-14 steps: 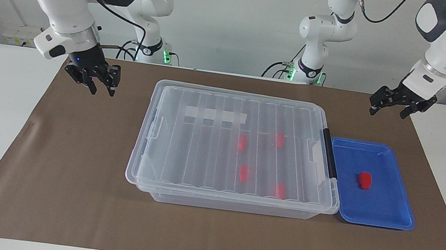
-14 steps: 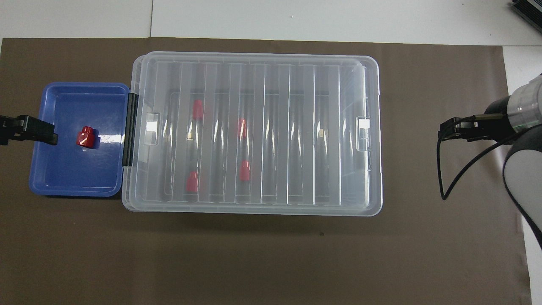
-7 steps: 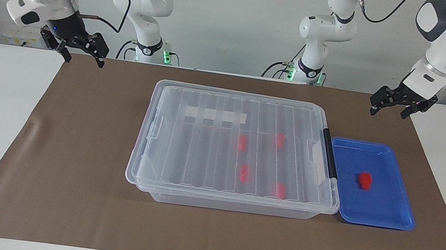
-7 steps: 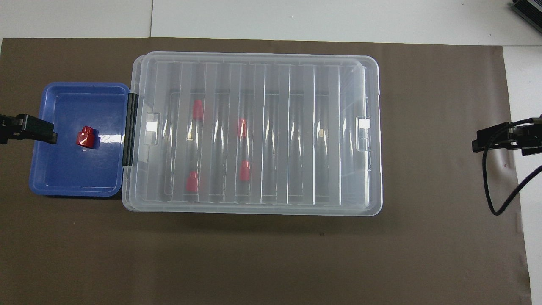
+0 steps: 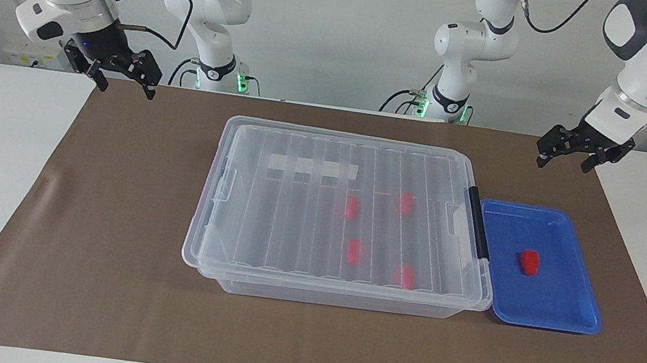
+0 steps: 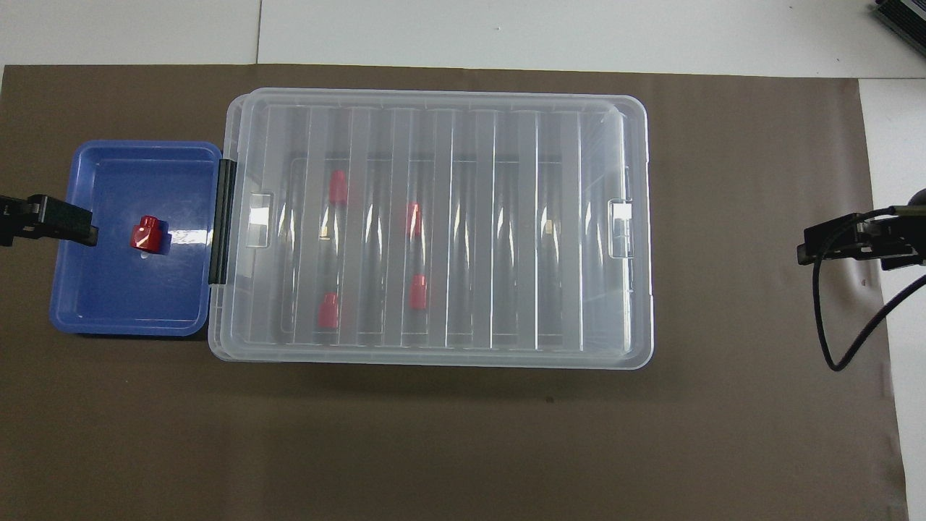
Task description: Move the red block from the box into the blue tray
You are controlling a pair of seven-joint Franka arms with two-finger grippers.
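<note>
One red block lies in the blue tray, below the left gripper and a bit toward the middle of the table from it. Left gripper hangs up in the air over the brown mat just off the tray's robot-side rim, fingers wide, holding nothing. Right gripper is up over the mat's edge at its own end, well apart from the box, also wide and empty. Four more red blocks sit inside the box under the clear lid, which is on; black latch sits at the tray end, touching or nearly touching the tray.

Judgement: job looks done w/ one block delivered & box shut, so risks are small, mostly re: whatever either arm does next.

- Left gripper coming straight down would catch the tray rim; the tray is light & glossy, so it'd tip or skid and the block would roll out.
- If more blocks are wanted, the lid has to come off first. Prying at the latch end could shove the box into the tray, since they're right up against each other.
- Clear ribbed lid blurs the blocks below, so aiming through it is unreliable.
- Right arm's cable hangs in a loop and could snag on a fast swing.
</note>
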